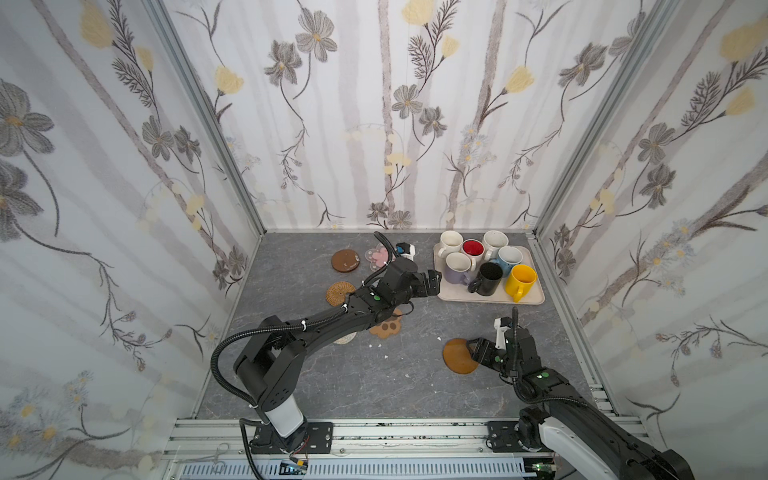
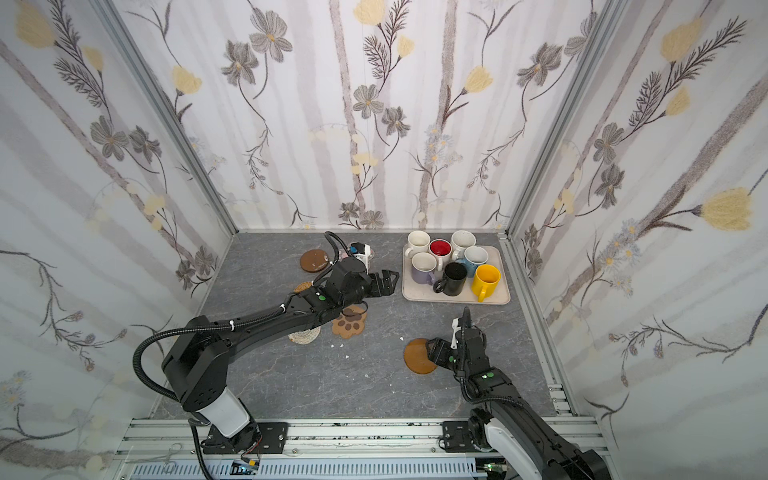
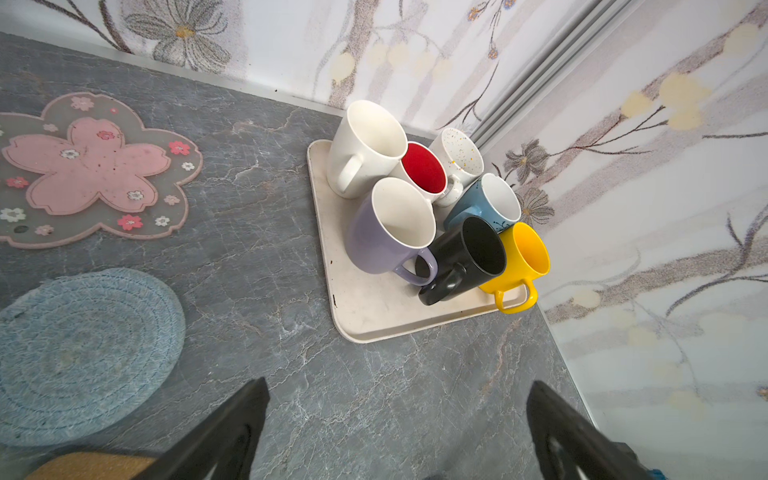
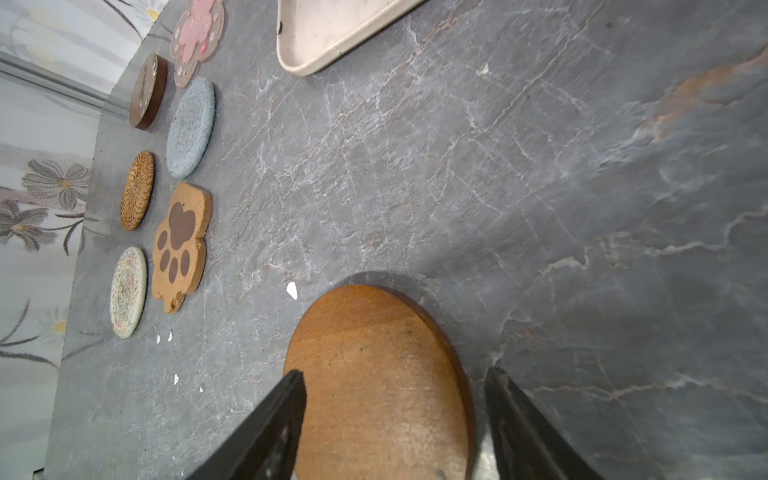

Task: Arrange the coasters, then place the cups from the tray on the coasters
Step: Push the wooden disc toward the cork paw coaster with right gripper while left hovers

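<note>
Seven cups stand crowded on the beige tray (image 1: 457,293) at the back right, among them a lavender (image 3: 386,237), a black (image 3: 469,253) and a yellow cup (image 1: 521,280). My left gripper (image 3: 399,388) hovers open over bare table just left of the tray, holding nothing. On the left lie a pink flower coaster (image 3: 95,166), a grey-blue woven one (image 3: 83,353), a dark brown disc (image 1: 345,261), a rattan round (image 1: 340,293), a tan paw (image 1: 388,326) and a pale woven round (image 4: 128,291). My right gripper (image 4: 395,374) stands open over a brown disc (image 1: 459,355) lying flat at the front right.
Flowered walls close in the table on three sides, and the tray sits near the back right corner. Small white crumbs (image 4: 292,289) lie scattered on the grey marbled table (image 1: 395,374). My left arm (image 1: 324,324) reaches over the coasters and hides the grey-blue one in both top views.
</note>
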